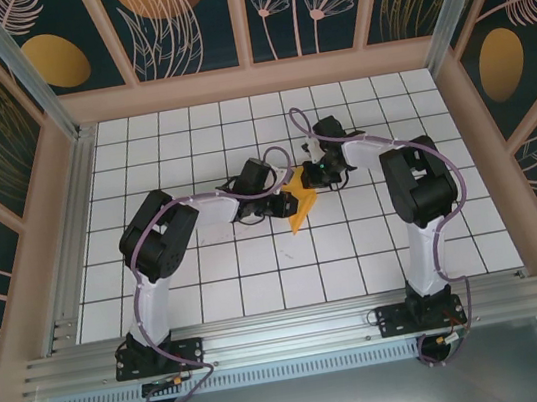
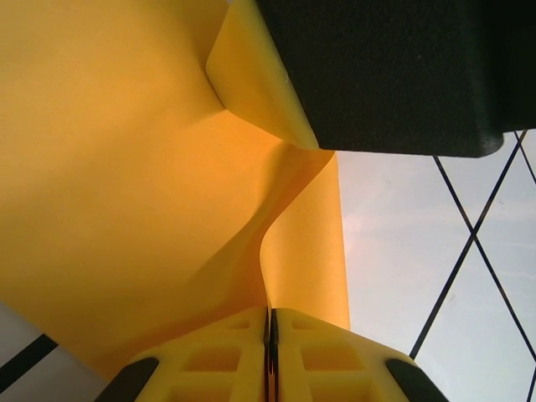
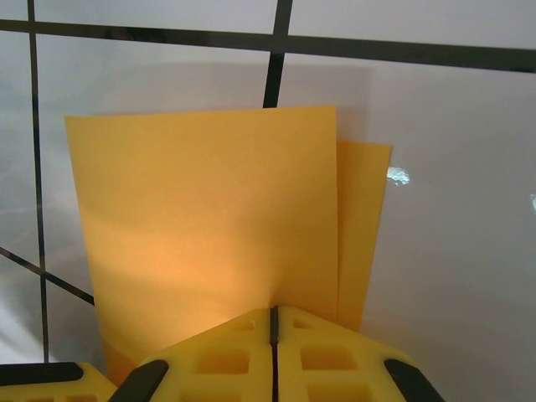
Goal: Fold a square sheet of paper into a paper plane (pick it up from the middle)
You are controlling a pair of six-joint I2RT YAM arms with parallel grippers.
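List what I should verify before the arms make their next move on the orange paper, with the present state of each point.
1. Left hand shut on the orange sheet: ok, the paper runs in between its closed fingers.
2. Right hand shut on the orange sheet: ok, its fingers are closed at the paper's edge.
3. Sheet taut between the hands: not ok, it bows in an S-curve in the left wrist view.
4. Folded layers aligned: not ok, a rear layer sticks out past the front one in the right wrist view.
5. Sheet's lower tip clear of the table: cannot tell from above.
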